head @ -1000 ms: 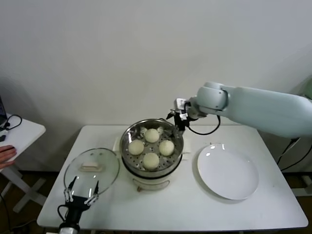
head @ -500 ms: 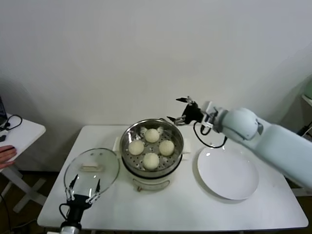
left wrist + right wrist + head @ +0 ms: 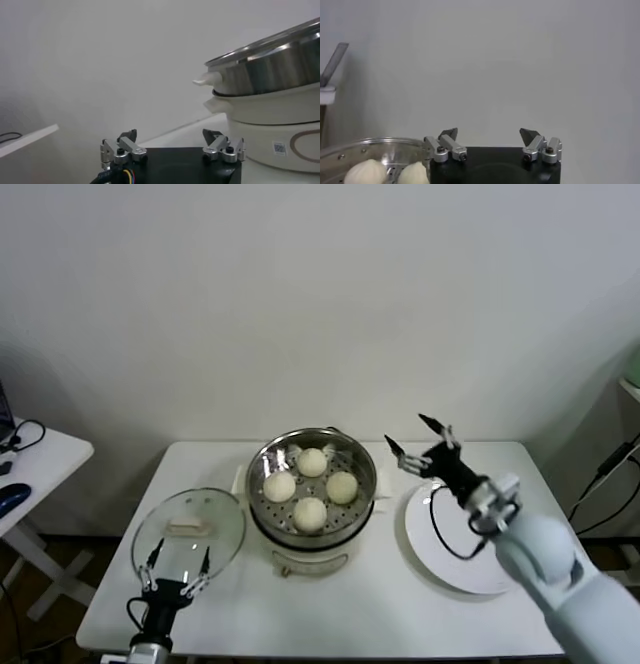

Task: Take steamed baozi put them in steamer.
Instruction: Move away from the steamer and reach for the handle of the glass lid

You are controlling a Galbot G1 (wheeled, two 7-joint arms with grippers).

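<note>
Shiny metal steamer, smooth matt baozi, glossy plate, seemingly glass lid.

Right end effector: fingers spread, empty, beside the steamer. Four steamed baozi sit inside the steamer.

No legible txt — sticker unreadable.

The right arm is showing a smooth, pale blue-white shell with rounded parts. A thin black cable is looping beside its wrist. The right gripper is wearing thin black jaws with silver bits. The left gripper is looking the same: black jaws, silver metal blocks with small dark screws, a black body, and little coloured wires.
</note>
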